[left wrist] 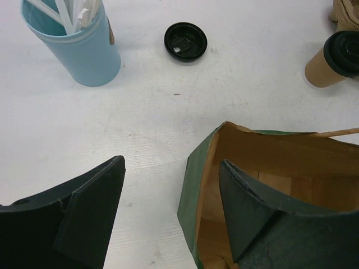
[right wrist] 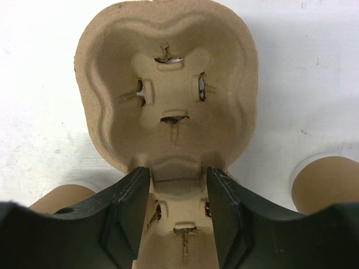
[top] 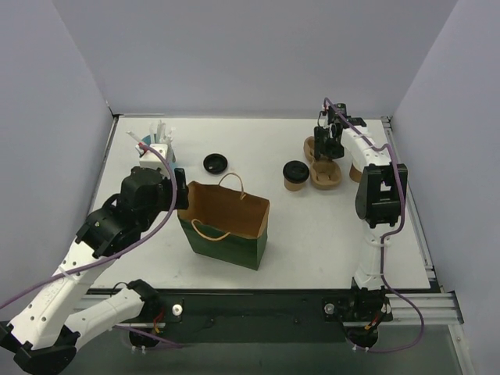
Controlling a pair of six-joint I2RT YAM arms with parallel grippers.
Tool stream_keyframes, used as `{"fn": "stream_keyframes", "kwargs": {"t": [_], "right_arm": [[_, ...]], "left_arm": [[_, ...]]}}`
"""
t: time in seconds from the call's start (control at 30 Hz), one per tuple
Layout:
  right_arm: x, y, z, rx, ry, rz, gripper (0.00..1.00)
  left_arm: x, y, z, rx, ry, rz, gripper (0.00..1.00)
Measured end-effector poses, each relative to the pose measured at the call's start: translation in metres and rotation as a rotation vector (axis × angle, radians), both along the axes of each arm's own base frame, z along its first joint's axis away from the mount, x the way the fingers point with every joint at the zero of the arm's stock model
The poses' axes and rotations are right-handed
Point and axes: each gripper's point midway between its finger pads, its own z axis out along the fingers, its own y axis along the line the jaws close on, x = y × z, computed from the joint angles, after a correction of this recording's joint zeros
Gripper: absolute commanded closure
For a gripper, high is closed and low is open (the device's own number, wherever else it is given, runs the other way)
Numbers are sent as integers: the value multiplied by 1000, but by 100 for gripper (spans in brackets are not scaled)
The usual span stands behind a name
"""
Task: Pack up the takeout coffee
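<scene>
Standing upright, takeout coffee [top: 295,176], lid [top: 295,169] up

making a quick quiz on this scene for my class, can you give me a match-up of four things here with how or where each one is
Things
1. takeout coffee
2. loose black lid
3. paper bag
4. cup carrier

States
a. empty, its narrow middle between the fingers of the right claw
b. standing open at the top, green outside, brown inside
c. lying flat on its own, on no cup
d. upright with its lid on

Pairs: 1-d, 2-c, 3-b, 4-a
</scene>
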Motion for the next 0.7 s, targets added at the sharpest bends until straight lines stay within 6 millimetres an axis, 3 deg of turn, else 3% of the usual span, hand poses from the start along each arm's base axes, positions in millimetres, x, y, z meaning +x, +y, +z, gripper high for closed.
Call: {"fn": "stream_keyframes", "kwargs": {"t": [0.17,0.7], "right_arm": [[0,-1,-1,-6,2,-3,66],[4,-2,11,-11,-21,-9,67]], "left_arm": [[-1,9,7,20,-31,21,21],[-4,20,8,60,-38,43,20]]}}
